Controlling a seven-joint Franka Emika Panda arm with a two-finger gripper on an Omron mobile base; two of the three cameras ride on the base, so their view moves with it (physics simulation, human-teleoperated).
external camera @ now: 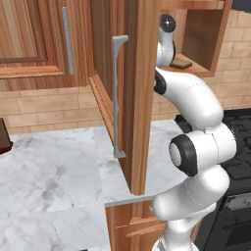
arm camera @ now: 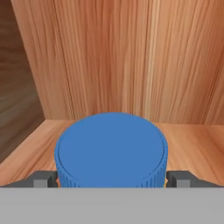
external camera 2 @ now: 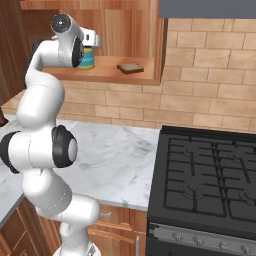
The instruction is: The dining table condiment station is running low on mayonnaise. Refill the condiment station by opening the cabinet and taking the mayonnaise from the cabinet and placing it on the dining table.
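Observation:
The mayonnaise (external camera 2: 88, 60), a squat jar with a blue lid and a yellow and blue label, stands on the inner shelf (external camera 2: 112, 75) of the open cabinet (external camera: 142, 88). In the hand view its blue lid (arm camera: 111, 148) lies between my gripper (arm camera: 111, 180)'s two dark fingertips (arm camera: 43, 179), which press against its sides. My hand (external camera 2: 86, 37) reaches into the cabinet over the jar. The cabinet door swings out toward me with its grey bar handle (external camera: 116, 98). The dining table and condiment station are out of view.
A flat dark brown slice (external camera 2: 131, 68) lies on the shelf right of the jar. Below are the marble counter (external camera 2: 120, 155) with brick backsplash and a black stove (external camera 2: 210, 175). A closed neighbouring door (external camera: 34, 34) hangs to the left.

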